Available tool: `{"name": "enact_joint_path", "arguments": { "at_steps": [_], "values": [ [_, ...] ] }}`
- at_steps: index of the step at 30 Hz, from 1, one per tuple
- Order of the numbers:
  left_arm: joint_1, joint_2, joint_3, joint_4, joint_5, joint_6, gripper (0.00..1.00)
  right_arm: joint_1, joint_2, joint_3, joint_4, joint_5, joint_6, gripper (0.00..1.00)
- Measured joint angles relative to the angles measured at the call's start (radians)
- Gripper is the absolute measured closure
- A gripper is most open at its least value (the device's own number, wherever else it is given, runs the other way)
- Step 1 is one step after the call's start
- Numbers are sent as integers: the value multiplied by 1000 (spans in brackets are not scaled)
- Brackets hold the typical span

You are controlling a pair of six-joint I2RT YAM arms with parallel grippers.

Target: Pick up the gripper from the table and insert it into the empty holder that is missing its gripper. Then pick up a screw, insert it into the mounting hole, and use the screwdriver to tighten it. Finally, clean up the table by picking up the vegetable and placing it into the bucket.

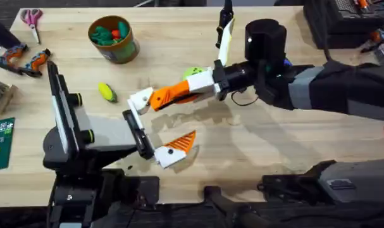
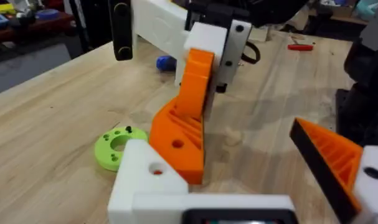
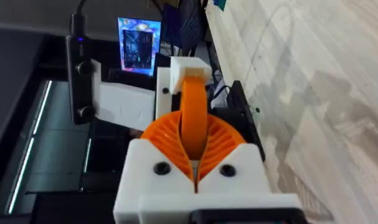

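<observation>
My right gripper [image 1: 178,94] reaches in from the right and is shut on the orange wedge-shaped gripper [image 1: 159,100]. It holds the wedge against the plain white holder [image 1: 140,99], which is one finger of my left gripper [image 1: 161,123]. In the left wrist view the orange gripper [image 2: 179,140] lies along the holder [image 2: 148,180]. My left gripper [image 2: 245,168] is open and its other finger carries its own orange wedge [image 2: 335,158]. The right wrist view shows the orange gripper [image 3: 195,109] between the ribbed pads, pointing at the holder [image 3: 189,67]. The yellow-green vegetable [image 1: 107,92] lies on the table, and the bucket [image 1: 114,39] stands beyond it.
A green disc with holes [image 2: 117,146] lies beside the holder with a small dark piece on it. The blue screwdriver [image 2: 165,62] lies behind the right gripper. The bucket holds green and red toy foods. Scissors [image 1: 31,19] and orange-black hand tools [image 1: 24,60] lie at the far left.
</observation>
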Motion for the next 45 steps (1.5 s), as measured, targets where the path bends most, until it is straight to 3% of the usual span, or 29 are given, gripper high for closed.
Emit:
{"name": "enact_joint_path", "arguments": {
  "at_steps": [13,22,32,45],
  "values": [
    [8,0,0,1,-16,-20,15,48,115,0,190,-21,7,993],
    [6,13,0,-3,8,-36,15,63,154,14,220,-29,30,993],
    [11,13,0,-4,1,-43,15,83,158,35,222,69,67,993],
    [11,13,0,-7,7,-46,15,77,158,35,220,69,75,993]
  ]
}}
